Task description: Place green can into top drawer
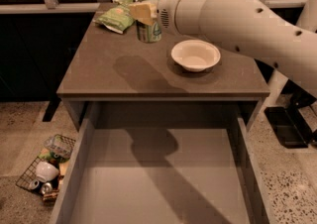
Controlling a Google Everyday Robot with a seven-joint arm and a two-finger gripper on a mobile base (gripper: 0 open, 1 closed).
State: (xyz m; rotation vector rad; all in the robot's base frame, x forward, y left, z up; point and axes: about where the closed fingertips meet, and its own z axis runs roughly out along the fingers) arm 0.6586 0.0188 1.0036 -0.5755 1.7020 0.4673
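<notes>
The green can [150,29] has a silver top and is held upright above the back of the table [109,69], just right of the chip bag. My gripper [143,14] is shut on the can's upper part, with one pale finger [141,12] across its front. My white arm reaches in from the right above the bowl. The top drawer [163,178] is pulled wide open below the table's front edge, and its flat grey bottom is bare.
A white bowl [195,54] sits on the table right of the can. A crinkled green chip bag [118,17] lies at the back left. A dark wire basket [47,168] with small items is on the floor at left. A black object [287,126] is on the floor at right.
</notes>
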